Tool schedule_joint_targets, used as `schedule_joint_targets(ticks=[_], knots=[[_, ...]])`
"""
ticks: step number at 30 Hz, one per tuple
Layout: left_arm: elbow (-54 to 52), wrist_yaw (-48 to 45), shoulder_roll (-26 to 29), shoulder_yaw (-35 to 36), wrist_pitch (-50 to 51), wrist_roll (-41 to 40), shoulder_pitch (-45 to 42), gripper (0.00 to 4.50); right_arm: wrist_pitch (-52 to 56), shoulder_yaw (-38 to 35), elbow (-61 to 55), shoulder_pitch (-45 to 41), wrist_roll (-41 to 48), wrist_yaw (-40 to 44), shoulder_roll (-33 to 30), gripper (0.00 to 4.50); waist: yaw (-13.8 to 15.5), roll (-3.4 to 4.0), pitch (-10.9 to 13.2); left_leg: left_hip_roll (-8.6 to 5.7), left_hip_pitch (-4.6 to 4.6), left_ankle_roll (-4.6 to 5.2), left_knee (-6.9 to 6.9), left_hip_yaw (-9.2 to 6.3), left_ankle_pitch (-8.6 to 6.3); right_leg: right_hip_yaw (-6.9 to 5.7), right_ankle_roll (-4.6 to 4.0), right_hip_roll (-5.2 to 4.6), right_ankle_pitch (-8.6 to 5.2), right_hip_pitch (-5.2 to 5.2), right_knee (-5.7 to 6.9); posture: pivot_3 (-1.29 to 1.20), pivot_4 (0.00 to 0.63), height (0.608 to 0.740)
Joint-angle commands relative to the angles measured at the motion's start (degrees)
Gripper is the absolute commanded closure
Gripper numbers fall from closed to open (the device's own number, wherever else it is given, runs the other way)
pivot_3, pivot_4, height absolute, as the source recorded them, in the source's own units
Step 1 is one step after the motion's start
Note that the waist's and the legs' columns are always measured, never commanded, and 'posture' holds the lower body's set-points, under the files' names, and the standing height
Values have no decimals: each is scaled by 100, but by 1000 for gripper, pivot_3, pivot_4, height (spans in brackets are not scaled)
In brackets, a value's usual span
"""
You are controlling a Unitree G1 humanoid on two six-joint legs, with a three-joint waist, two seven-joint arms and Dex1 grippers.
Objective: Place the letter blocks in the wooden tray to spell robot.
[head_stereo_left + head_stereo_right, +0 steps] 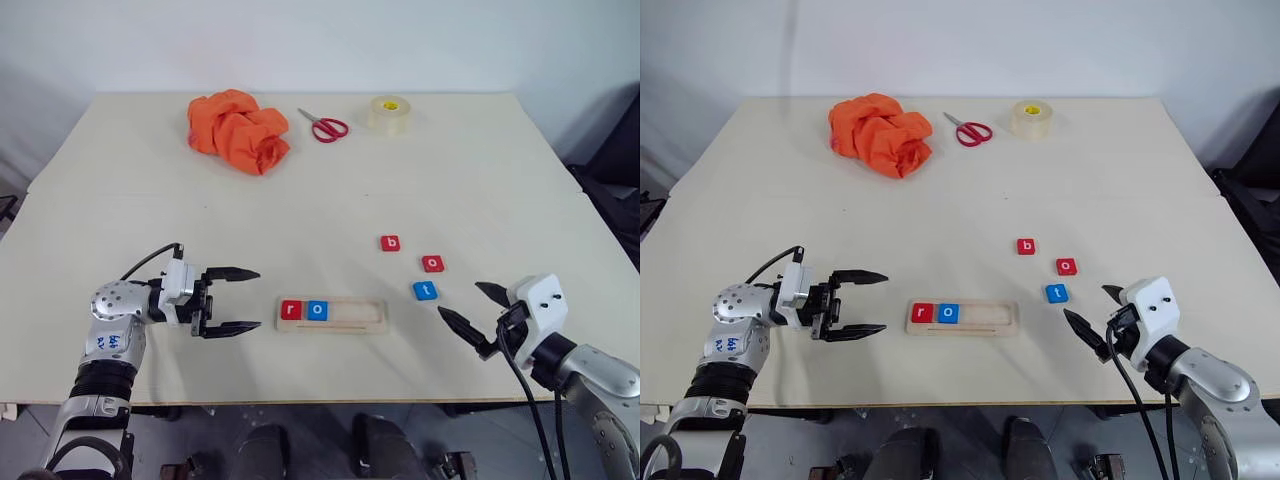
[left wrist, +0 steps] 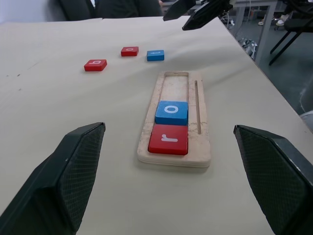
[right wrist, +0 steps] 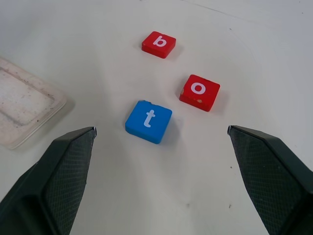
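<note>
1. The wooden tray (image 1: pixel 331 315) lay on the worktop (image 1: pixel 320 190) near its front edge, long axis running left to right, with a red r block (image 1: pixel 291 310) and a blue o block (image 1: pixel 317 310) at its left end.
2. The red b block (image 1: pixel 390 243), red o block (image 1: pixel 432 264) and blue t block (image 1: pixel 425 291) lay loose to its right.
3. The left hand (image 1: pixel 236 300) hovered wide open and empty, pointing at the tray's left end.
4. The right hand (image 1: pixel 470 307) was wide open and empty, aimed at the t block.

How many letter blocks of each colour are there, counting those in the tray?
Red letter blocks: 3 (r, b, o)
Blue letter blocks: 2 (o, t)
Total: 5, with 2 in the wooden tray
</note>
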Motion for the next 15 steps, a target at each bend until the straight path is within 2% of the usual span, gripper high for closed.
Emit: schedule_joint_targets(ticks=[1, 6, 11, 15], knots=[[-120, -545, -2, 0, -8, -147, -65, 19, -55, -114, -140, -46, 89, 11, -11, 0, 1, 0, 0, 0, 0, 0, 0, 0, 0, 0, 0, -1, 0, 0, -1, 0, 150, 740], [-287, -539, 18, -13, 78, -209, 16, 19, 19, 23, -50, -353, 55, -56, -20, 0, 1, 0, 0, 0, -1, 0, 0, 0, 0, 0, 0, -1, 0, 0, -2, 0, 150, 740], [-528, -527, 51, -64, 189, -248, 176, 19, 1117, 486, -8, -1414, 186, -646, 123, 0, -30, 0, 0, 4, 2, 0, 0, 0, 0, 2, -2, 2, -1, -2, 3, 0, 150, 740], [-678, -430, 59, -69, 209, -249, 287, 19, 1972, 1152, 352, -2699, 105, -1228, 636, 0, -40, 0, 0, 8, 0, -1, -3, 0, 0, 3, -6, 5, -3, -9, 9, 0, 150, 740]])
